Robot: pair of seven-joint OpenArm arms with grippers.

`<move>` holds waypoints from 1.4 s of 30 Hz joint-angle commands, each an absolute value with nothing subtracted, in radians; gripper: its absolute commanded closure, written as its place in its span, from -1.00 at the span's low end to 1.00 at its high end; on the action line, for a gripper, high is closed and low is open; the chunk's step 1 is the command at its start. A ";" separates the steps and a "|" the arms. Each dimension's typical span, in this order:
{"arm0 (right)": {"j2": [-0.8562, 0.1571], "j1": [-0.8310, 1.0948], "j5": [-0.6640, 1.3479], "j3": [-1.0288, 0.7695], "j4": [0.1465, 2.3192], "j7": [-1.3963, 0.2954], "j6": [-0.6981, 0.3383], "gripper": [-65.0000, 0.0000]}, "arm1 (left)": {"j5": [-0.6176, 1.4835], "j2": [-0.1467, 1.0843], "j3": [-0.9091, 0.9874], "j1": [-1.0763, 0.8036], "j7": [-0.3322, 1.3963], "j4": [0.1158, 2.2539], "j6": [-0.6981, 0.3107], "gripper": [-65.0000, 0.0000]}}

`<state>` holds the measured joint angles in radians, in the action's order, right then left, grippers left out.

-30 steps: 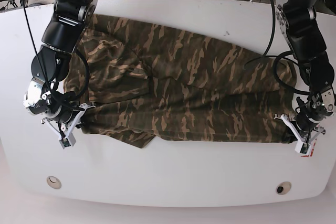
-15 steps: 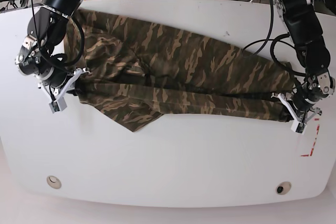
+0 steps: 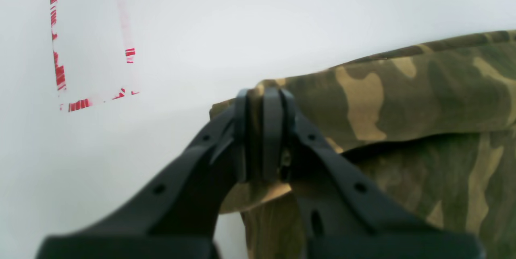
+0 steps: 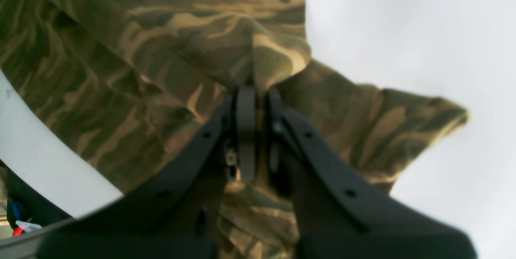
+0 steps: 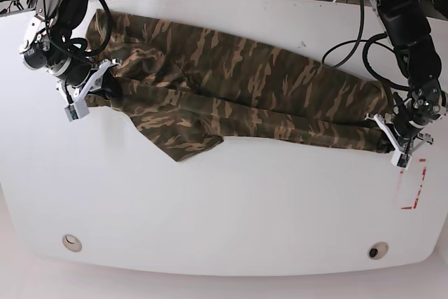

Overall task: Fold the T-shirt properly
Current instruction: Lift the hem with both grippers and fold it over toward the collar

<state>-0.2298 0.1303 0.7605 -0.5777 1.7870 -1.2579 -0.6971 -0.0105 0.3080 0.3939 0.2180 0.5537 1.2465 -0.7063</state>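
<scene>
1. The T-shirt [image 5: 245, 96] is spread lengthwise across the white table [image 5: 231, 208], from the far left corner to the right edge in the base view, with its near long edge lifted and doubled over toward the far side
2. The right gripper [image 5: 87, 96] is seen clamped on a bunched fold of cloth at the sleeve end; in the right wrist view the jaws are pressed together with fabric pinched between them [image 4: 252, 130]
3. The left gripper [image 5: 395, 141] is likewise closed on the hem end, a thin layered edge being trapped between the nearly touching jaws [image 3: 262, 134], just beside the red tape mark [image 5: 413, 187]
4. The garment is judged soft, light and limp: it sags between the two holds, and one sleeve [image 5: 185, 141] hangs out as a loose point onto the table
5. Slipping is thought unlikely while several layers are pinched, yet a single layer could be pulled free
6. The corners of the doubled edge are considered the best places for a hold, so that the fold line is kept taut and straight
</scene>
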 commanded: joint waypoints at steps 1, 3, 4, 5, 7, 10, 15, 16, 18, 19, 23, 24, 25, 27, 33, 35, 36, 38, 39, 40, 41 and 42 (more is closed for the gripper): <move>-0.246 0.139 0.777 -0.582 1.807 -1.239 -0.698 1.00 | -0.007 0.341 0.401 0.229 0.581 1.273 -0.698 0.93; -0.246 0.148 0.776 -0.582 1.805 -1.239 -0.698 1.00 | -0.007 0.361 0.400 0.226 0.605 1.283 -0.698 0.93; -0.246 0.150 0.776 -0.582 1.804 -1.239 -0.698 1.00 | -0.007 0.366 0.398 0.225 0.619 1.285 -0.698 0.93; -0.246 0.151 0.776 -0.582 1.804 -1.239 -0.698 1.00 | -0.007 0.367 0.398 0.225 0.625 1.287 -0.698 0.93; -0.246 0.157 0.774 -0.582 1.802 -1.239 -0.698 1.00 | -0.012 0.371 0.398 0.225 0.642 1.283 -0.698 0.93; -0.249 0.160 0.756 -0.582 1.788 -1.237 -0.698 0.92 | -0.013 0.374 0.398 0.223 0.664 1.282 -0.698 0.83; -0.251 0.156 0.680 -0.582 1.747 -1.237 -0.698 0.91 | -0.013 0.389 0.398 0.223 0.680 1.282 -0.698 0.38; -0.251 0.156 0.670 -0.582 1.747 -1.237 -0.698 0.91 | -0.013 0.390 0.397 0.222 0.682 1.282 -0.698 0.32; -0.249 0.156 0.661 -0.582 1.747 -1.236 -0.698 0.90 | -0.013 0.392 0.395 0.222 0.702 1.282 -0.698 0.23; -0.249 0.156 0.656 -0.584 1.747 -1.236 -0.698 0.90 | -0.013 0.392 0.390 0.222 0.711 1.285 -0.698 0.21; -0.251 0.157 0.662 -0.584 1.755 -1.237 -0.698 0.68 | -0.010 0.395 0.367 0.223 0.740 1.290 -0.698 0.15; -0.251 0.159 0.667 -0.584 1.762 -1.239 -0.698 0.51 | -0.005 0.404 0.367 0.223 0.740 1.291 -0.698 0.12; -0.251 0.160 0.667 -0.585 1.776 -1.241 -0.698 0.34 | -0.005 0.414 0.367 0.223 0.742 1.297 -0.698 0.09; -0.242 0.165 0.667 -0.613 1.817 -1.244 -0.698 -0.05 | -0.004 0.420 0.371 0.223 0.742 1.320 -0.698 0.02; -0.208 0.165 0.788 -0.768 1.893 -1.293 -0.698 -0.67 | -0.004 0.421 0.375 0.223 0.799 1.451 -0.698 -0.03; -0.208 0.157 0.865 -0.806 1.896 -1.311 -0.698 -0.68 | -0.001 0.421 0.377 0.231 0.857 1.494 -0.698 -0.04; -0.208 0.156 0.885 -0.809 1.896 -1.313 -0.698 -0.68 | 0.005 0.420 0.375 0.232 0.871 1.504 -0.698 -0.04; -0.206 0.136 0.923 -0.796 1.897 -1.314 -0.698 -0.68 | 0.041 0.406 0.369 0.232 0.891 1.538 -0.698 -0.04; -0.202 0.131 0.928 -0.785 1.897 -1.314 -0.698 -0.68 | 0.056 0.392 0.369 0.228 0.894 1.554 -0.698 -0.03; -0.199 0.127 0.926 -0.776 1.897 -1.314 -0.698 -0.68 | 0.065 0.372 0.369 0.225 0.900 1.567 -0.698 -0.03; -0.193 0.122 0.924 -0.766 1.894 -1.314 -0.698 -0.68 | 0.062 0.352 0.369 0.223 0.911 1.580 -0.698 -0.03; -0.183 0.120 0.923 -0.757 1.888 -1.314 -0.698 -0.68 | 0.058 0.334 0.369 0.222 0.924 1.589 -0.698 -0.03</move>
<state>-0.1802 0.1280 0.9005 -0.7578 1.8774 -1.3357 -0.6964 0.0505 0.3580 0.3683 0.2077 0.9127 1.5536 -0.6998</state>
